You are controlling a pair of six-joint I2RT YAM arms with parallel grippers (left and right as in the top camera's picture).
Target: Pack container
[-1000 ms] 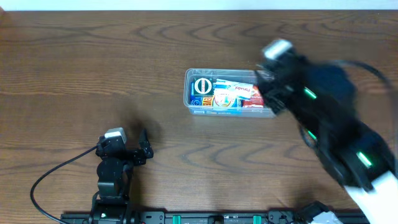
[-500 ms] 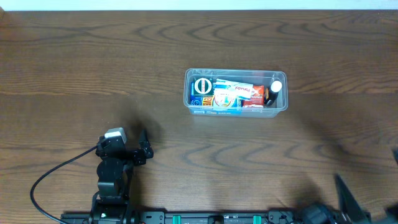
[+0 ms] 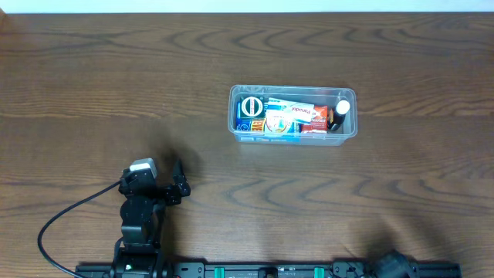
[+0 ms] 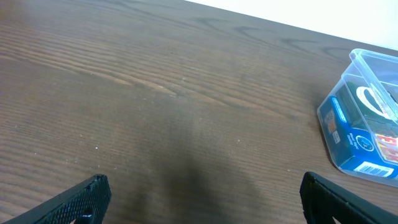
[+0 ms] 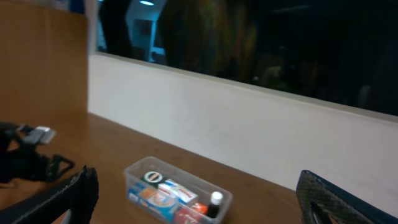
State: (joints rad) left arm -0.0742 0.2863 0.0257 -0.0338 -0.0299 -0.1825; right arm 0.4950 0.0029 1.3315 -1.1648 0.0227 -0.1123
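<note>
Container (image 3: pixel 293 88) holds perhaps four boxes (image 3: pixel 287 120), one bottle (image 3: pixel 341 110).

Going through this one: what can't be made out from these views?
1. Right gripper: in the overhead view it is cut off by the bottom edge; only a dark bit of its arm shows.
2. Labels on the boxes in the container: too small overhead, blurred in the right wrist view.
3. Most of the container: cut off by the left wrist view's right edge.
4. Anything beneath the top boxes: hidden by them.
</note>
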